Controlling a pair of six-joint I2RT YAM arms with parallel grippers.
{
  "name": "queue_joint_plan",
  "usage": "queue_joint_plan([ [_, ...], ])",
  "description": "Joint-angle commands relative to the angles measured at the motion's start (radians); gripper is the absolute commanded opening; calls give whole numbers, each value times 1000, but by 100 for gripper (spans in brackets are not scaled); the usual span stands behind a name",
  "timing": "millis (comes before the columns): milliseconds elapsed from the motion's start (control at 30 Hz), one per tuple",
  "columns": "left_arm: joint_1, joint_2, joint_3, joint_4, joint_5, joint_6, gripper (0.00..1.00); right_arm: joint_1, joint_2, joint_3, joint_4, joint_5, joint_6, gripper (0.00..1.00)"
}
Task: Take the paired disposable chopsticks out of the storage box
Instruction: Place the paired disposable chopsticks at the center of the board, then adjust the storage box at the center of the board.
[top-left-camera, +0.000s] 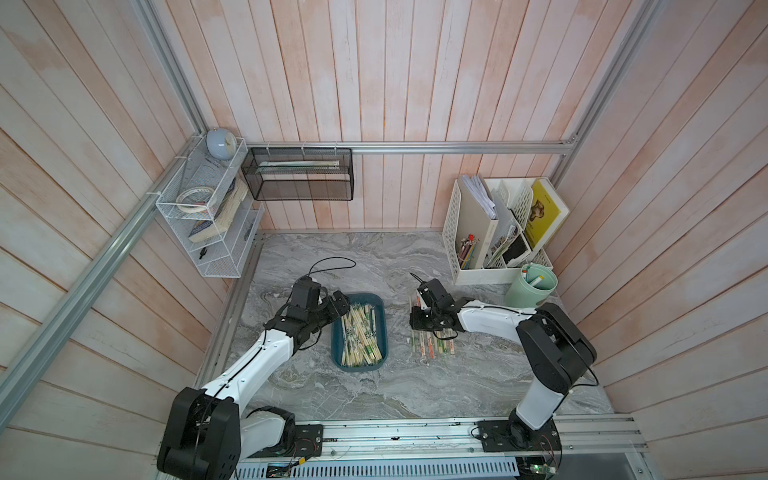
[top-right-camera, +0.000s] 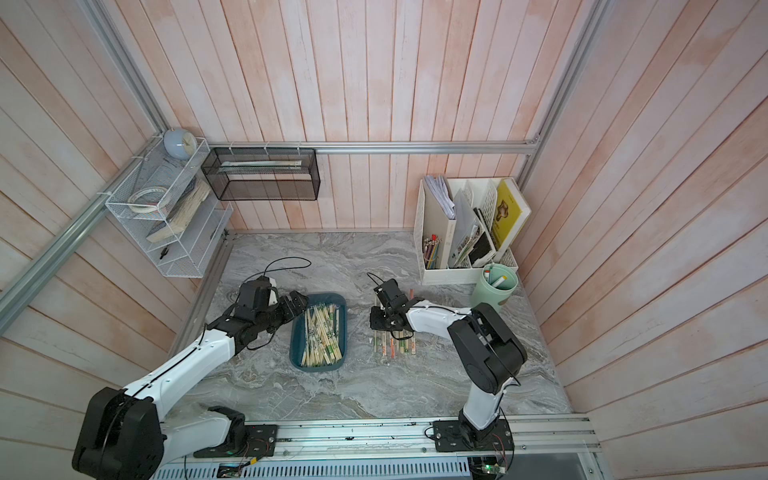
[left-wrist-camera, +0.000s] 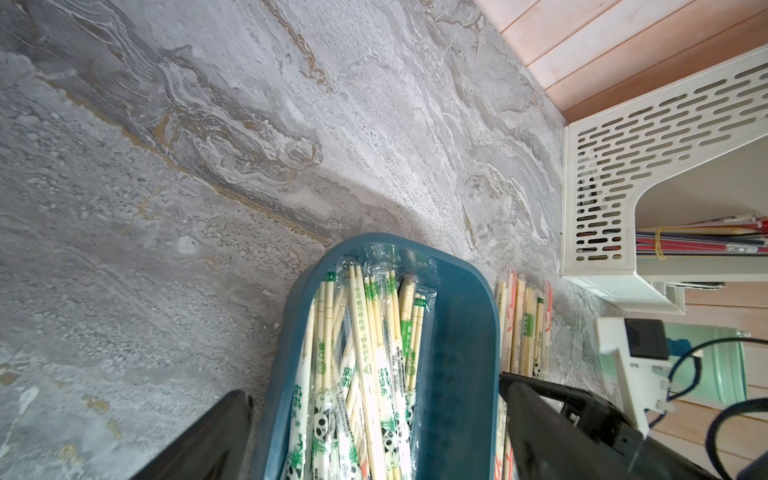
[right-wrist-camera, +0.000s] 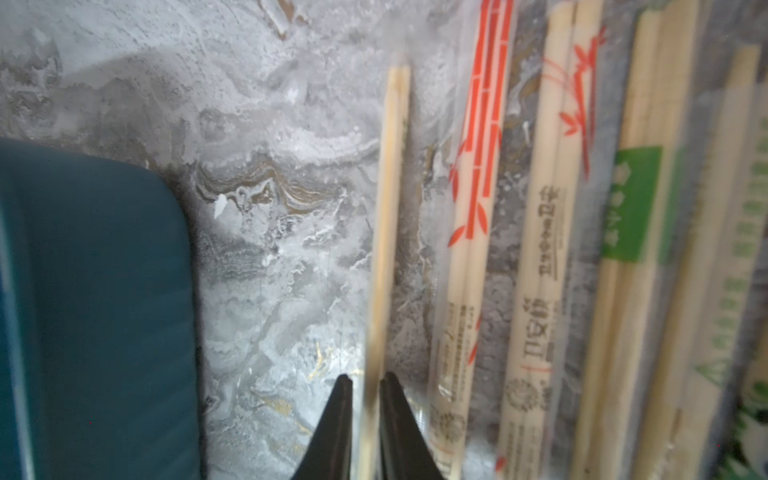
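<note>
Pale pink plank walls (top-left-camera: 415, 83) closed in the workbench on three sides, framed by aluminium rails (top-left-camera: 457, 147). Beneath both the left claw (top-left-camera: 343, 305) and the right claw (top-left-camera: 419, 326) spread a grey, marble-veined tabletop (top-left-camera: 415, 382) under soft, even light. Beyond the right claw, in the back corner, stood a white perforated file organiser (top-left-camera: 451, 224) holding papers and a yellow book (top-left-camera: 542, 212), with a mint-green cup (top-left-camera: 532, 291) just beside it. Well behind and above the left claw, a black mesh basket (top-left-camera: 299, 174) hung from the rail. To that claw's outer side a white wire shelf (top-left-camera: 199, 216) clung to the wall (a round pale-blue clock (top-left-camera: 221, 143) perched on top).
</note>
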Motion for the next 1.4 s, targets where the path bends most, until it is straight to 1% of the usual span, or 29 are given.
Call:
queue_joint_plan([
  [0, -11, 8, 31, -2, -15, -9, 100, -6, -8, -16, 2, 23, 0, 21],
  [233, -21, 1, 39, -26, -21, -3, 100, -4, -65, -26, -16, 11, 6, 27],
  [367, -23, -4, 45, -62, -33, 10, 100, 22, -74, -4, -46, -7, -8, 28],
  [733, -37, 9, 43, -161, -48, 40, 100, 181, 10, 144, -116, -38, -41, 28],
  [867, -75, 35, 65, -196, -89, 49, 100, 232, 47, 209, -124, -56, -45, 29],
  [1000, -120, 61, 94, -216, -140, 58, 100, 246, 72, 246, -112, -68, -46, 29],
  [1100, -144, 82, 113, -228, -172, 57, 100, 245, 59, 227, -113, -43, -53, 29],
  [1200, -171, 104, 135, -244, -206, 57, 100, 237, 7, 174, -115, 3, -55, 29],
  [1367, -236, 156, 192, -274, -254, 57, 93, 197, -97, 78, -99, 29, -58, 42],
])
